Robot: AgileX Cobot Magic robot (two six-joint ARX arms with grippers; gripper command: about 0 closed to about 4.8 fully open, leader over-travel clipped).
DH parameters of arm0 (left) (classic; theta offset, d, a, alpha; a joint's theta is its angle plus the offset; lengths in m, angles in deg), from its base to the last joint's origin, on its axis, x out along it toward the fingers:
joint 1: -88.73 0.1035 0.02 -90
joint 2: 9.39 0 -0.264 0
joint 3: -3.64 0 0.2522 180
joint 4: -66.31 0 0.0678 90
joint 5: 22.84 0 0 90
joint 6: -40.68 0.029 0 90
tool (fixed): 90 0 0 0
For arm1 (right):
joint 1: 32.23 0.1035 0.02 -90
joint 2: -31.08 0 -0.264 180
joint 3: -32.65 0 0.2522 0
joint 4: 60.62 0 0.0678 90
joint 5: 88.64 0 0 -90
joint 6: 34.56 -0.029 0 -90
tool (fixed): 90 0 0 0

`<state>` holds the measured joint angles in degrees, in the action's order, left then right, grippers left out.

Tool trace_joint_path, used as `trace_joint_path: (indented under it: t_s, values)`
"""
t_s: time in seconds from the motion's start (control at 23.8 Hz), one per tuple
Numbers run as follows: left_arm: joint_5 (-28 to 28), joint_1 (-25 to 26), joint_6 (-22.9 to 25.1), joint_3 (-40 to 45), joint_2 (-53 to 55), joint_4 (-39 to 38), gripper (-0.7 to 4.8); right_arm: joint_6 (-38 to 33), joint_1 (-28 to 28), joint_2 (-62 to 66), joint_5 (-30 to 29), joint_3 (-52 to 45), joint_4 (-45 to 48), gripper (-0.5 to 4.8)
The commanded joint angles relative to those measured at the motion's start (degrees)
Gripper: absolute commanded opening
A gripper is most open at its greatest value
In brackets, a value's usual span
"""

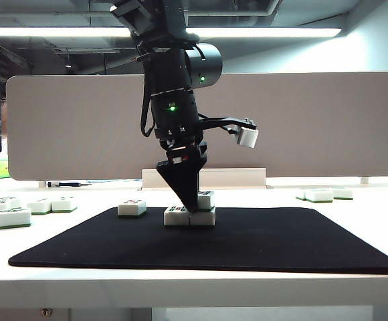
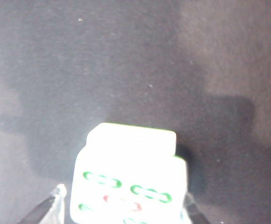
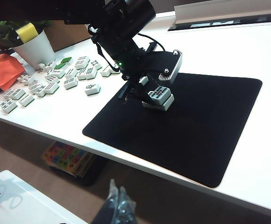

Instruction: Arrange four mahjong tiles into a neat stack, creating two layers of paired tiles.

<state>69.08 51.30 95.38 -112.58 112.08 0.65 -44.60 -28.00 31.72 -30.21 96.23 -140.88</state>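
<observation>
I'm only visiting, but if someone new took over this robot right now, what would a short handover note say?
Left gripper: down at the stack on the black mat, straddling the upper tile; grip unclear.
Right gripper: parked off the table edge, seemingly empty, shut.
Done: two tiles paired below, a third on top.
Left: a fourth tile for the top layer; a lone tile sits on the mat's left part.
</observation>
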Motion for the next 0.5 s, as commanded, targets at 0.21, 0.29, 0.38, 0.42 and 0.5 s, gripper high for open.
trace_joint_path:
  t_s: [0.21,0.29,0.38,0.42,0.5]
  values:
    - [0.35,0.00,-5.88,-0.28,-6.60,-3.39,3.14,0.00,0.00,-0.68,-0.07,0.17,0.20,-0.01]
    - [0.26,0.70,-9.01,-0.28,-7.19,-2.38,3.14,0.02,0.00,-0.68,-0.07,0.20,-0.37,-0.01]
    - [0.17,2.60,-16.37,-0.24,-7.15,0.39,3.13,0.02,0.02,-0.68,-0.07,0.20,-1.14,-0.01]
    - [-0.81,3.54,-19.08,-0.24,-7.15,1.73,3.13,0.02,0.02,-0.68,-0.07,0.20,-1.11,-0.01]
    - [-2.60,5.31,-19.17,-0.24,-7.17,2.14,3.13,0.02,0.00,-0.68,-0.07,0.20,-0.96,-0.01]
